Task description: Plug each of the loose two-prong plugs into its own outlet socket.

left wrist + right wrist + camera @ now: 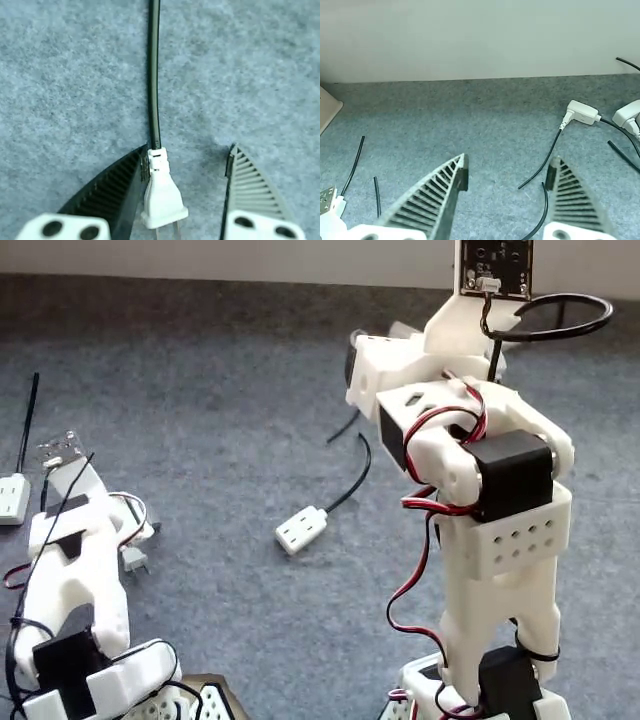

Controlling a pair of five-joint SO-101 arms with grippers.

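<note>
Straddling a white plastic two-prong plug (162,195) on a black cord (154,75) with the left gripper (188,150), fingers spread wide and the dark ribbed one against the plug, well off to one side of the white three-slot outlet block (301,529) on grey carpet (220,390). Holding the right gripper (508,161) open and empty above the carpet on the block's other side.

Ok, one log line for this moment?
left gripper: open, plug between fingers on carpet | right gripper: open, empty | outlet socket: nothing plugged in
</note>
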